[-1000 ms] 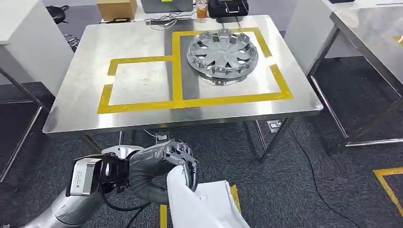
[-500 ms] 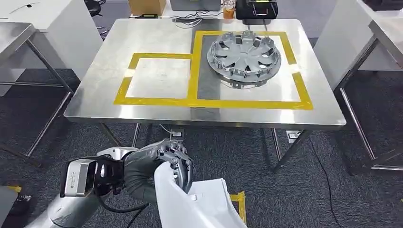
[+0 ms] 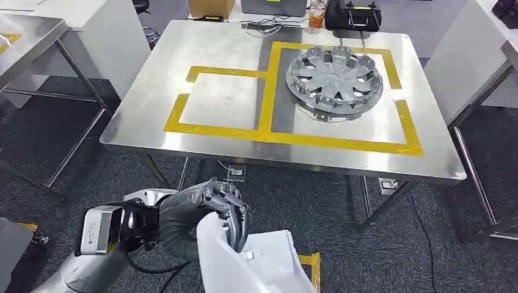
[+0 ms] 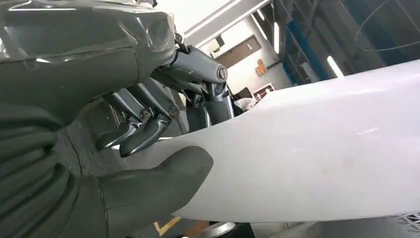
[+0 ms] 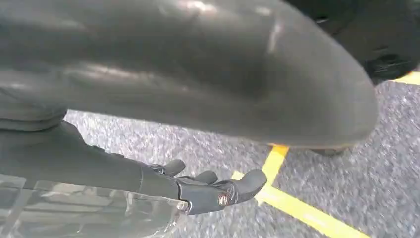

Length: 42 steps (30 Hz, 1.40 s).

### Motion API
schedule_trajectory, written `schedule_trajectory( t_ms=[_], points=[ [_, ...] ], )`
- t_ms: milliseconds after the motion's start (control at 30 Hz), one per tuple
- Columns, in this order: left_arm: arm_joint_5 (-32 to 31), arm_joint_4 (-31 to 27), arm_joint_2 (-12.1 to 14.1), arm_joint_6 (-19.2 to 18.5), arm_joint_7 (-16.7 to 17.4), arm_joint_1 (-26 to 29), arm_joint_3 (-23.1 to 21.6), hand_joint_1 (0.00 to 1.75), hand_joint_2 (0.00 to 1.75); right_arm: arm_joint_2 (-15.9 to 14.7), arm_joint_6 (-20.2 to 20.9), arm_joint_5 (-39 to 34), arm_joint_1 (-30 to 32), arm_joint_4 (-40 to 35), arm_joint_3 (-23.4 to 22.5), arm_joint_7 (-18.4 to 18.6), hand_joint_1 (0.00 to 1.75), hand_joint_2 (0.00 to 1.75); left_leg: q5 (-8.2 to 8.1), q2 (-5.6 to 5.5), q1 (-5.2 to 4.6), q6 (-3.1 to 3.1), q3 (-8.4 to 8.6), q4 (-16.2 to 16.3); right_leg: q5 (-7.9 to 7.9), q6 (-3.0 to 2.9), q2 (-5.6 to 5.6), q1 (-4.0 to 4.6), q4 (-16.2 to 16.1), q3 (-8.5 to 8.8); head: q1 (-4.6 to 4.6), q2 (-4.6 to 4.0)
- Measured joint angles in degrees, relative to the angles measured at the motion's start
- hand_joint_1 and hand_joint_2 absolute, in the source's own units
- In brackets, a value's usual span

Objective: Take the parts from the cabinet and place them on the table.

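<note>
Closest to the camera in the head view, the left hand (image 3: 211,210) grips a white part (image 3: 256,262) low in front of the body, its dark fingers (image 3: 235,220) wrapped over the part's upper edge; the left wrist view shows the thick thumb (image 4: 163,183) pressed under the smooth white surface (image 4: 317,153) and the fingers (image 4: 143,134) hooked over it from the other side. The right hand (image 5: 208,191) hangs above grey carpet (image 5: 376,173) crossed by a yellow floor line (image 5: 302,210), holding nothing, its fingers loosely apart and slightly bent. Beyond the held part lies dark carpet (image 3: 317,210), then a steel table (image 3: 153,104) marked with yellow tape outlines (image 3: 217,131): a smaller box on the left, a larger one on the right. Inside the larger box rests a silver wheel cover (image 3: 335,78), lying flat. At the table's far edge stand a cardboard box (image 3: 211,7), an orange-capped bottle (image 3: 316,13) and a black case (image 3: 353,13).
</note>
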Motion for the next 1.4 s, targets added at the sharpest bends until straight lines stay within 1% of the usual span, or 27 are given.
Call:
schedule_trajectory(
  t_ms=[33,100,167,233,333,367,400,433,467,533,567,667,700,733,767,833,900,933,967,1033,1067,1100,1167,1233,1267,1333,1400],
  points=[
    [0.06,0.00,-0.07,0.00,0.00,0.01,0.00,1.75,1.75,0.04,-0.04,-0.02,-0.04,0.00,0.00,-0.09,0.00,0.00,-0.48,-0.05,0.02,-0.69,-0.29,0.82,0.65,0.29,-0.07,-0.41,-2.82,1.07,0.13,0.00],
    [0.11,-0.02,-0.09,-0.09,0.06,0.05,0.02,1.75,1.75,0.26,-0.15,-0.11,-0.11,0.13,-0.09,-0.22,0.00,0.00,-1.00,-0.32,-0.34,-1.31,-0.78,1.52,0.57,-1.99,0.33,0.17,-2.52,1.28,0.22,0.00],
    [0.15,-0.02,-0.04,-0.09,0.09,0.08,0.07,1.75,1.75,0.26,-0.15,-0.04,-0.13,0.15,-0.17,-0.24,0.00,0.00,-1.00,-0.36,-0.04,-1.36,-0.61,1.47,0.47,-2.75,0.29,0.43,-2.35,1.28,0.16,0.00],
    [0.15,-0.04,-0.02,-0.11,0.09,0.06,0.09,1.75,1.75,0.24,-0.20,-0.05,-0.07,0.17,-0.28,-0.26,0.00,0.00,-2.18,0.40,0.24,-1.99,-1.26,3.02,0.51,-3.42,0.22,0.17,-2.48,1.65,0.09,0.00],
    [0.15,-0.04,0.00,-0.09,0.09,0.12,0.20,1.75,1.75,0.20,-0.22,-0.05,-0.04,0.17,-0.33,-0.33,0.00,0.00,-8.30,1.02,0.29,-2.42,-7.27,15.66,0.29,-3.81,0.21,0.48,-2.45,1.72,0.00,0.00],
    [0.15,-0.04,0.04,-0.11,0.09,0.17,0.20,1.75,1.75,0.20,-0.22,-0.05,-0.03,0.17,-0.33,-0.33,0.00,0.00,-9.38,1.06,0.29,-2.38,-9.32,19.51,0.23,-3.90,0.16,0.62,-2.44,1.73,-0.02,0.00],
    [0.15,-0.04,0.11,-0.11,0.09,0.24,0.20,1.75,1.75,0.22,-0.22,-0.02,0.00,0.17,-0.33,-0.33,0.00,0.00,-8.84,1.06,0.27,-2.16,-9.97,20.31,0.18,-3.97,0.15,0.79,-2.44,1.82,0.00,0.00],
    [0.15,-0.04,0.11,-0.09,0.09,0.25,0.20,1.75,1.75,0.22,-0.22,-0.04,-0.03,0.17,-0.35,-0.33,0.00,0.00,-7.24,1.05,0.23,-1.84,-9.20,18.37,0.13,-4.03,0.16,1.00,-2.45,1.91,0.00,0.00],
    [0.15,-0.04,0.11,-0.11,0.09,0.23,0.20,1.75,1.75,0.22,-0.24,-0.04,-0.04,0.17,-0.35,-0.33,0.00,0.00,-4.47,1.06,0.08,-1.26,-6.93,13.51,0.07,-4.11,0.17,1.26,-2.47,2.10,-0.02,0.00],
    [0.15,-0.11,0.11,-0.11,0.09,0.15,0.22,1.75,1.75,0.26,-0.24,-0.05,-0.04,0.17,-0.35,-0.33,0.00,0.00,-0.63,1.37,-0.77,0.65,-1.72,3.00,-0.01,-4.17,0.19,1.34,-2.59,2.41,0.02,0.00],
    [0.15,-0.17,0.09,-0.09,0.09,0.15,0.26,1.75,1.75,0.61,-0.22,-0.05,-0.05,0.15,-0.35,-0.37,0.00,0.00,-1.49,1.95,-0.90,0.93,-1.43,2.55,0.02,-4.08,0.15,1.81,-2.73,2.27,0.29,0.00],
    [0.18,-0.20,0.15,-0.09,0.04,0.08,0.29,1.75,1.75,0.53,-0.24,-0.02,-0.06,0.22,-0.35,-0.39,0.00,0.00,-1.27,1.67,-1.49,0.94,-1.51,1.98,0.11,-3.53,-0.22,1.33,-3.11,2.33,0.00,0.00],
    [0.18,-0.30,0.09,-0.09,0.04,0.05,0.31,1.75,1.75,0.46,-0.24,-0.02,-0.13,0.22,-0.37,-0.42,0.00,0.00,-0.85,1.62,-1.42,1.07,-0.71,0.92,0.18,-3.12,-0.29,1.58,-3.56,2.67,0.02,0.00],
    [0.17,-0.35,0.02,-0.11,0.04,0.09,0.29,1.75,1.75,0.46,-0.24,-0.02,-0.09,0.22,-0.37,-0.42,0.00,0.00,-0.13,1.66,-0.90,0.84,0.25,-0.29,-0.22,-3.17,-0.23,1.29,-2.67,2.26,0.07,0.00],
    [0.22,-0.35,-0.06,-0.09,0.02,-0.10,0.28,1.75,1.75,0.35,-0.37,-0.02,-0.05,0.22,-0.37,-0.42,0.00,0.00,0.11,1.64,-0.85,1.27,0.49,-0.63,-1.72,-3.50,-0.10,1.34,-0.16,1.04,0.15,0.00],
    [0.20,-0.31,-0.15,-0.02,0.04,0.11,0.22,1.75,1.75,0.24,-0.76,0.00,-0.01,0.26,-0.37,-0.42,0.00,0.00,0.13,1.52,-0.93,1.38,0.42,-0.63,-5.06,-3.81,0.10,1.25,8.67,-3.41,0.15,0.00],
    [0.13,-0.26,-0.15,-0.02,0.04,0.24,0.20,1.75,1.75,0.20,-0.85,0.00,-0.01,0.31,-0.37,-0.42,0.00,0.00,0.10,1.32,-0.97,1.37,0.35,-0.60,-6.10,-3.23,0.09,1.19,13.90,-6.44,0.18,0.00],
    [0.15,-0.26,-0.13,-0.02,0.07,0.26,0.20,1.75,1.75,0.18,-0.92,0.09,0.08,0.31,-0.35,-0.42,0.00,0.00,0.05,1.18,-0.95,1.30,0.38,-0.58,-5.11,-2.66,0.09,1.06,12.60,-6.11,0.11,0.00],
    [0.13,-0.26,-0.15,-0.02,0.07,0.26,0.20,1.75,1.75,0.11,-1.01,0.09,0.13,0.31,-0.37,-0.50,0.00,0.00,-0.05,1.00,-0.85,1.15,0.40,-0.45,-3.12,-1.83,0.08,0.86,8.65,-4.40,0.15,0.00],
    [0.04,-0.26,-0.17,-0.02,0.15,0.25,0.22,1.75,1.75,-0.06,-1.18,0.09,0.07,0.31,-0.37,-0.57,0.00,0.00,-0.60,0.80,-0.69,0.40,0.25,0.51,1.08,-0.53,0.08,0.28,-2.91,1.21,0.20,0.00],
    [0.00,-0.28,-0.17,-0.02,0.17,0.30,0.24,1.75,1.75,0.11,-1.23,0.09,-0.09,0.31,-0.37,-0.57,0.00,0.00,-0.96,0.67,-1.13,-0.10,0.02,0.81,0.87,-1.23,0.27,0.83,-2.73,1.19,0.26,0.00],
    [-0.07,-0.28,-0.22,-0.02,0.20,0.26,0.24,1.75,1.75,-0.11,-1.23,0.09,-0.09,0.39,-0.37,-0.66,0.00,0.00,-1.20,0.67,-1.20,-0.35,-0.08,1.19,1.07,-2.35,0.27,0.68,-3.10,1.43,0.11,0.00],
    [-0.13,-0.31,-0.24,-0.04,0.20,0.27,0.29,1.75,1.75,-0.02,-1.25,0.15,-0.12,0.44,-0.37,-0.77,0.00,0.00,-1.14,0.68,-1.03,-0.47,-0.09,1.08,1.07,-3.06,0.27,1.02,-3.07,1.42,0.07,0.00],
    [-0.13,-0.33,-0.24,-0.02,0.20,0.26,0.31,1.75,1.75,0.07,-1.25,0.24,-0.08,0.44,-0.37,-0.77,0.00,0.00,-1.77,0.72,-0.62,-1.03,-0.35,1.90,1.28,-3.66,0.24,0.64,-3.24,1.60,0.11,0.00],
    [-0.13,-0.35,-0.24,-0.04,0.20,0.24,0.33,1.75,1.75,-0.07,-1.25,0.24,-0.11,0.46,-0.37,-0.77,0.00,0.00,-3.41,0.84,-0.59,-1.44,-1.41,4.06,1.20,-4.05,0.19,0.62,-3.24,1.68,-0.06,0.00],
    [-0.13,-0.33,-0.22,-0.02,0.20,0.28,0.35,1.75,1.75,-0.07,-1.27,0.24,-0.09,0.46,-0.37,-0.79,0.00,0.00,-7.59,0.99,-0.31,-2.00,-5.36,12.65,1.17,-4.11,0.21,0.67,-3.22,1.67,-0.11,0.00],
    [-0.13,-0.33,-0.17,-0.02,0.20,0.43,0.33,1.75,1.75,-0.04,-1.27,0.28,-0.05,0.46,-0.37,-0.79,0.00,0.00,-9.65,1.04,-0.13,-2.14,-8.87,19.49,1.14,-4.12,0.20,0.76,-3.21,1.65,-0.09,0.00]
  ],
)
